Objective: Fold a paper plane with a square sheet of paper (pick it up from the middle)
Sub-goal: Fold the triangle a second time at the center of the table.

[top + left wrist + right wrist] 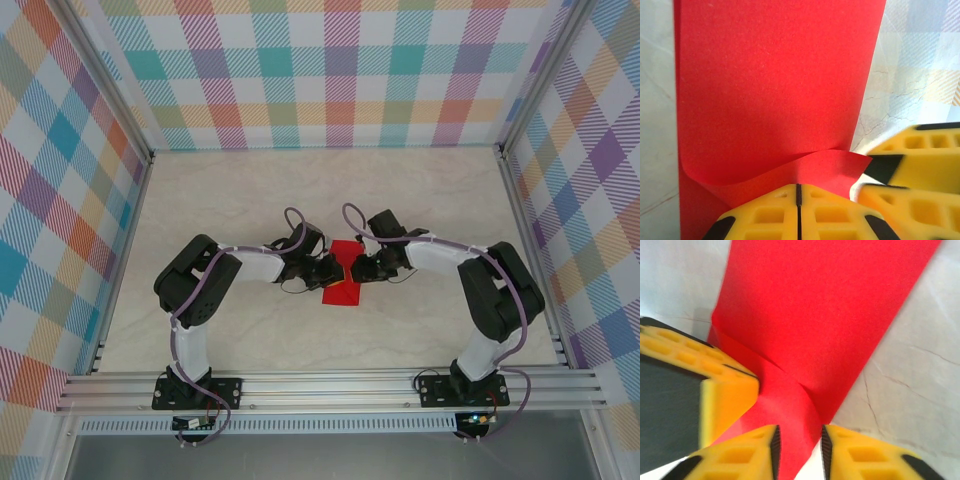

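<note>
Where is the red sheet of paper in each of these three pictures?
Top external: the red sheet lies at centre, between the left gripper and the right gripper.
Left wrist: it covers left and centre.
Right wrist: a wide band, top right to bottom centre.
Shared landmark: the left gripper pinching its curled edge.

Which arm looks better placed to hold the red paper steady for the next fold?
Probably the left. The left gripper is shut on the curled edge of the red paper, while the right gripper has its jaws parted around the paper, not pinching it.
</note>
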Robot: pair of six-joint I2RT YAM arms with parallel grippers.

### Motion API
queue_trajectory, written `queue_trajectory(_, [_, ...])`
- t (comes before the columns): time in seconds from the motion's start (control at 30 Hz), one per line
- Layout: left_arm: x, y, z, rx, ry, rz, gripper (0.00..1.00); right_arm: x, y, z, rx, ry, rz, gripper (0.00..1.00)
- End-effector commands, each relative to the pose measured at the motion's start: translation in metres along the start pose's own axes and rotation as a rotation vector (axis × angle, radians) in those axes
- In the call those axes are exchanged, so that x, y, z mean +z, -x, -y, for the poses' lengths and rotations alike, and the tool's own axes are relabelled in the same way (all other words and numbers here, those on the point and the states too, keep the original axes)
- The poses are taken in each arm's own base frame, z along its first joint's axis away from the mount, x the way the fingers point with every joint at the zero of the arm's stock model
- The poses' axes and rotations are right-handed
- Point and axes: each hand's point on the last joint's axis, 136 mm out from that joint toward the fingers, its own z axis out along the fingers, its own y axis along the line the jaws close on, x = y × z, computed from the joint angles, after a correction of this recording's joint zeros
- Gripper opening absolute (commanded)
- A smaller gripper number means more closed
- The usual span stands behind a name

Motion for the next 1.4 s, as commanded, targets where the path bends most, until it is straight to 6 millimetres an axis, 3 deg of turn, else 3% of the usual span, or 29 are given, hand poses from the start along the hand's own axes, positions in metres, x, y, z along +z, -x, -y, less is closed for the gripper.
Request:
queue_trajectory(0.0, [0.009,-0.018,-0.034,-0.022,0.106,-0.04,0.07,-0.034,0.016,-0.014,0.049,0.029,0.087,0.36])
queue_trajectory(0.1, [0.009,-0.018,-0.033,-0.02,0.106,-0.041,0.07,-0.04,0.008,-0.042,0.09,0.193,0.068,0.35])
queue_trajectory(0.23, [0.008,-0.017,-0.031,-0.018,0.104,-0.04,0.07,-0.038,-0.006,-0.061,0.176,0.334,0.017,0.21])
queue_trajectory(0.37, [0.008,-0.018,-0.032,-0.015,0.106,-0.042,0.07,-0.027,-0.018,-0.056,0.265,0.334,-0.046,0.14])
queue_trajectory(0.6, [0.007,-0.017,-0.03,-0.014,0.104,-0.038,0.07,-0.011,-0.032,-0.049,0.325,0.314,-0.125,0.12])
queue_trajectory(1.37, [0.007,-0.016,-0.03,-0.014,0.105,-0.035,0.07,0.01,-0.043,-0.043,0.335,0.272,-0.192,0.13])
